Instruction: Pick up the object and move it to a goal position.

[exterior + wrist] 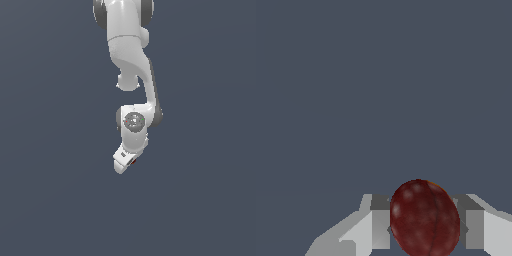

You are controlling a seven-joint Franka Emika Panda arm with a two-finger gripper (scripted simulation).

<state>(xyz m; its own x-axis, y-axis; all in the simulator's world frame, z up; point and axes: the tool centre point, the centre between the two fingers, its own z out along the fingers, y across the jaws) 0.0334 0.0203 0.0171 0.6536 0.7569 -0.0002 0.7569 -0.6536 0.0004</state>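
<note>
The object (425, 218) is a dark red, roundish lump with an orange edge. In the wrist view it fills the gap between my two white fingers (376, 222), which press on it from both sides. In the exterior view only a tiny red speck of it (133, 161) shows at the tip of my white gripper (125, 162). The gripper hangs tilted below the arm's wrist (134, 121), against plain dark grey ground. No goal marker shows in either view.
The white arm (127, 45) reaches down from the top of the exterior view. Around it there is only uniform dark grey ground (55, 150).
</note>
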